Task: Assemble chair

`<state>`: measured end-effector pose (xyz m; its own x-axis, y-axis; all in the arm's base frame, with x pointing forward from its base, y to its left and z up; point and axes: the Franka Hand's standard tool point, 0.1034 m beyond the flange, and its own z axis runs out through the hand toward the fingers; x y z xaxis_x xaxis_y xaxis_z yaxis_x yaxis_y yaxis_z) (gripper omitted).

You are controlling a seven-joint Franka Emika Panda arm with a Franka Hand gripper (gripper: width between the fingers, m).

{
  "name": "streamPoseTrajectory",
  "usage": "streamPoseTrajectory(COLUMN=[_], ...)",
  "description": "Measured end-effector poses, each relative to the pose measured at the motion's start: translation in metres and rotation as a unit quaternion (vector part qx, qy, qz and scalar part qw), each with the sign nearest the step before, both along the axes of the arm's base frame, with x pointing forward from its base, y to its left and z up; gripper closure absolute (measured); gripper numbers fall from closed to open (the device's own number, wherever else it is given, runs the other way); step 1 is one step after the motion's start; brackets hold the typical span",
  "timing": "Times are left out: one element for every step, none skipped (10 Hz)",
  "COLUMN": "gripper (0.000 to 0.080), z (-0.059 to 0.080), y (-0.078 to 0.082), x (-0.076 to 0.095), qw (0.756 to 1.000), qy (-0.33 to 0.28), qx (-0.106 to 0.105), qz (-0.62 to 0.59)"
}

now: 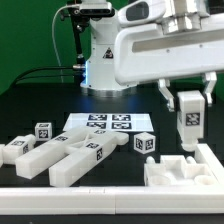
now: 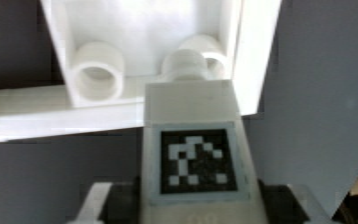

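Pincer tight around tagged chair bar, long axis vertical, above chair slab.

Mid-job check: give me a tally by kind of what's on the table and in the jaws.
Held chair part, in the gripper: 1
White part with round pegs below it: 1
Loose chair parts at the exterior view's left: at least 3, overlapping
Small tagged cubes: 2
Marker board: 1
White front rail: 1
Total: at least 9
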<state>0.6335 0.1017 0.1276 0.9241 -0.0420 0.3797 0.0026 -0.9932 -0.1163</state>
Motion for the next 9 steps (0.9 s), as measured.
streamPoseTrajectory(gripper=[0.0515, 0.0515, 0.0515, 0.0515, 0.0515, 0.0515, 0.0515, 0.0515, 0.0515], z=[0.0, -0.001, -0.001, -0.002, -0.006, -0.011, -0.014, -0.016, -0.019], y=[-0.002, -0.003, -0.003, -0.002, 0.004, 0.01, 0.01, 0.009, 0.008], x=[0.0, -0.001, -0.002, -0.002, -0.003, -0.001, 0.003, 0.005, 0.008], qw=[1.0, 1.0, 1.0, 1.0, 1.0, 1.0, 0.999, 0.999, 0.999], qy=[-0.002, 0.0, 0.001, 0.001, 0.002, 0.002, 0.001, -0.001, -0.001], qx=[0.001, 0.002, 0.002, 0.002, -0.007, -0.014, -0.018, -0.02, -0.023], qz=[-0.003, -0.006, -0.006, -0.005, 0.011, 0.024, 0.029, 0.033, 0.039])
